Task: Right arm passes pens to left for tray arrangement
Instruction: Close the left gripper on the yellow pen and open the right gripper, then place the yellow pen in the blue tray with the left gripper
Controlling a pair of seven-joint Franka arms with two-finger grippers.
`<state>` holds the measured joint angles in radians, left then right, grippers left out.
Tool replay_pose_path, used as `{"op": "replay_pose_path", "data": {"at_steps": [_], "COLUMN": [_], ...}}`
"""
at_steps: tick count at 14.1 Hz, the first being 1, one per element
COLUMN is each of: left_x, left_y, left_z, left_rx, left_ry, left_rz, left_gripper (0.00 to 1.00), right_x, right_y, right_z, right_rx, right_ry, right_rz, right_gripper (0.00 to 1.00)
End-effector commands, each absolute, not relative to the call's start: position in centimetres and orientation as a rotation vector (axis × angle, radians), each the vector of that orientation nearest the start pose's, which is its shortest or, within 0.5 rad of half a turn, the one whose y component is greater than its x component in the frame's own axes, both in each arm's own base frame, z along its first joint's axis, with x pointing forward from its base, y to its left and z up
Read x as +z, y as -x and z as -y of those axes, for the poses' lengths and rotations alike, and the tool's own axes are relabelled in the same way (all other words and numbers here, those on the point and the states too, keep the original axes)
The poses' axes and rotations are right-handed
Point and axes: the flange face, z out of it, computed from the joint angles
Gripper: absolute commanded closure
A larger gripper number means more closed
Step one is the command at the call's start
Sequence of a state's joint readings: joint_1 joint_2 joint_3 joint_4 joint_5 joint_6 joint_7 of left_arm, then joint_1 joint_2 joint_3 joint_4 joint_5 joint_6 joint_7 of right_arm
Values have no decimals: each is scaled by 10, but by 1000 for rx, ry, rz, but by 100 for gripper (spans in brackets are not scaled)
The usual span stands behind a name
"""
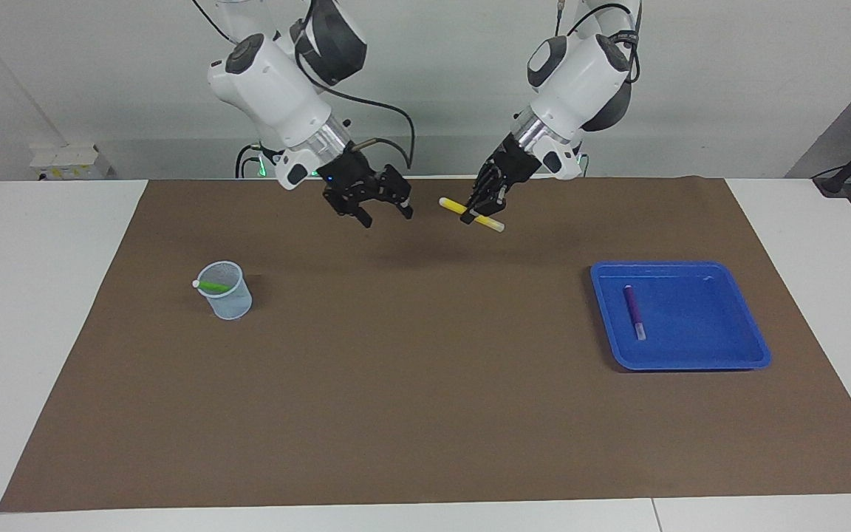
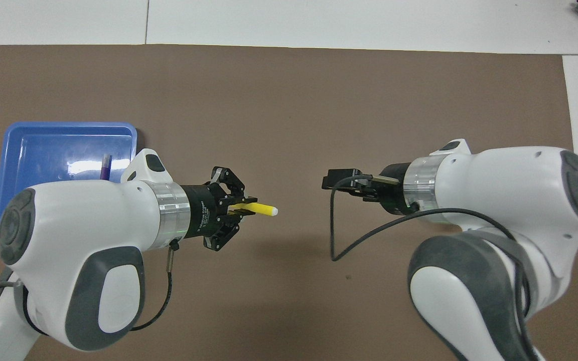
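From the facing view, your left gripper (image 1: 482, 212) is clamped on the yellow pen (image 1: 471, 215), up over the brown mat (image 1: 425, 384). Your right gripper (image 1: 368, 207) has its fingers apart and holds nothing. The purple pen (image 1: 633, 311) lies in the blue tray (image 1: 736, 355); the green pen (image 1: 213, 285) leans in the cup (image 1: 227, 297). The pen looks light, stiff and smooth, so hold it mid-body.

From overhead, the yellow pen (image 2: 254, 207) pokes out of the left gripper (image 2: 239, 211). There is writing on the wrist, too small to read.
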<state>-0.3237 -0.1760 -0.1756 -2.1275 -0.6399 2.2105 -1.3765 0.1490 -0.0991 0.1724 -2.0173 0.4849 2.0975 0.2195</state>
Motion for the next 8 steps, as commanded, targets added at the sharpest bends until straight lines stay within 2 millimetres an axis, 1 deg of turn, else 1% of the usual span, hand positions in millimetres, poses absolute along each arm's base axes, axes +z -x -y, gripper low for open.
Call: {"op": "replay_pose_path", "data": {"at_steps": [1,2,3,4,6,8], "left_x": [515,514,512,514,513,510], "left_y": [-452,-454,-457,-461,-463,-464], "left_z": [225,205,182,163,132,104], "left_rx": [-369,-371,-356,-340,-309,-286], "left_ry": [-2352,-2407,-2479,-2556,-2694,-2820], "left_rz": [-1180,-1079,-983,-898,-688,-490], "left_gripper": [100,100,100,100,100,100], "right_x": [516,513,512,508,506,495], "right_y": [-506,-506,-503,-503,-505,-508], "right_z": [-153,-134,-118,-104,-79,-52], "right_rx": [-60,-38,-14,3,6,-15], "right_ry": [2809,2842,2877,2911,2960,2943], "right_rz": [261,397,525,650,921,1147], "right_gripper": [0,0,0,0,0,0]}}
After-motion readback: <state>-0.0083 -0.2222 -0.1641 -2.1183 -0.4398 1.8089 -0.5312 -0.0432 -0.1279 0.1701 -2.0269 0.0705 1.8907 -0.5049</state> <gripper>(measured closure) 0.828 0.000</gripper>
